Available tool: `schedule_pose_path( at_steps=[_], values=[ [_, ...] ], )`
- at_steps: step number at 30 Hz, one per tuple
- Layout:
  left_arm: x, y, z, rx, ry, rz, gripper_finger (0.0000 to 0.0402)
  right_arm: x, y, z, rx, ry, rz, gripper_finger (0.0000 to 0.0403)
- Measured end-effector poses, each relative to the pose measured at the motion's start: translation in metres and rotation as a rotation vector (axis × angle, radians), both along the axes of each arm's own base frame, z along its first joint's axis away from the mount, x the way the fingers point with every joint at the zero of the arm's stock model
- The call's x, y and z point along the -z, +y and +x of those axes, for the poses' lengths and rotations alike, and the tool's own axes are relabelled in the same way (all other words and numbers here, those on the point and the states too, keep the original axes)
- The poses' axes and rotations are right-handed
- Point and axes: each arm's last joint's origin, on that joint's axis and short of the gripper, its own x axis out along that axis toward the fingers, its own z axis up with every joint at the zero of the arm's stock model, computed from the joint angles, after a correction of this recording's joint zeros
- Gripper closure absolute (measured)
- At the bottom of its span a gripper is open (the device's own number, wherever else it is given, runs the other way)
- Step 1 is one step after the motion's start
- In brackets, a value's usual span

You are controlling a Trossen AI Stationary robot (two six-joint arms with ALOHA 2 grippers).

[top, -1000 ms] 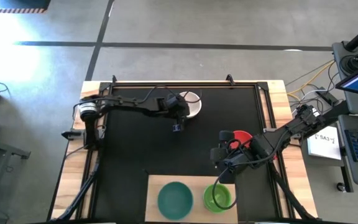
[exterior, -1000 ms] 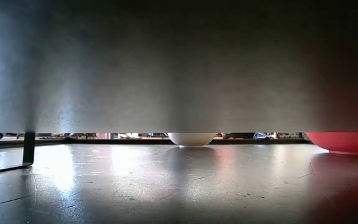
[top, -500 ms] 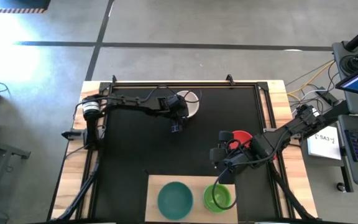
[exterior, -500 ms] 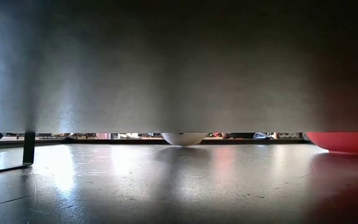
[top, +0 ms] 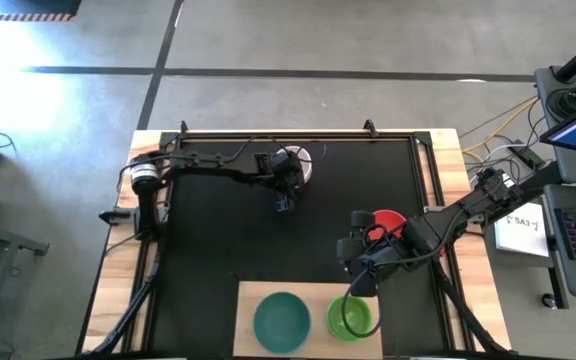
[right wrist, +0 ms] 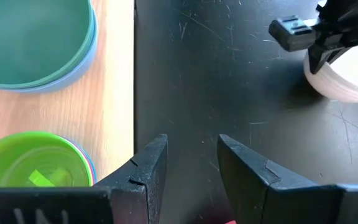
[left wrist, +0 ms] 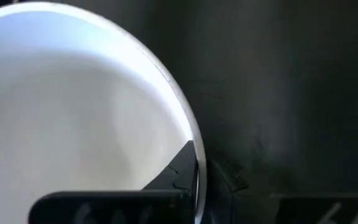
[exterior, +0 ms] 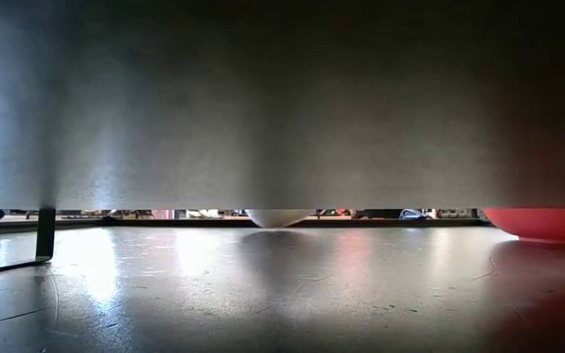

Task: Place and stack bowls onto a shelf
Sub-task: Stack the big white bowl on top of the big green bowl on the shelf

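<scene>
Seen from above, a black mat (top: 298,235) covered a wooden table, with a pale wood shelf (top: 308,318) lying at its near edge. Two stacks of bowls sat on the shelf. To the left, a teal bowl (top: 282,321) was nested in a pale blue bowl (right wrist: 79,65), whose rim showed only in the right wrist view. Beside it, a bright green bowl (top: 351,317) topped a stack of small bowls; thin cyan and magenta rims showed beneath it in the right wrist view.

The left gripper (top: 290,175) reached across the far part of the mat and was clamped on the rim of a white bowl (top: 301,165). In the left wrist view, one dark finger (left wrist: 182,171) lay inside the white bowl's (left wrist: 73,112) rim and the other outside it, pinching the wall. From table height, the white bowl's (exterior: 276,217) underside appeared to hang just clear of the mat.

The right gripper (top: 360,275) hovered over the mat just behind the bright green bowl, its jaws apart and holding nothing. A red bowl (top: 389,224) rested on the mat on the right side, partly hidden under the right arm.
</scene>
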Motion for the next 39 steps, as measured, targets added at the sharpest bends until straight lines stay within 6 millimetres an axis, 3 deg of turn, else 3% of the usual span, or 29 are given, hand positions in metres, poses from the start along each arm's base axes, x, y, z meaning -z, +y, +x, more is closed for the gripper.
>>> schedule_pose_path(
  at_steps=[12, 27, 39],
  values=[
    [-0.035, -0.040, -0.030, -0.032, -0.104, -0.057, 0.0401, 0.000, 0.000, 0.000, 0.000, -0.001, 0.001, 0.0273],
    [-0.088, -0.139, -0.077, -0.092, -0.252, -0.138, 0.0402, 0.000, 0.000, 0.001, 0.000, -0.006, 0.003, 0.0273],
    [-0.116, -0.213, -0.095, -0.010, -0.347, -0.298, 0.0402, 0.000, 0.000, 0.001, 0.000, -0.006, 0.003, 0.0273]
  ],
)
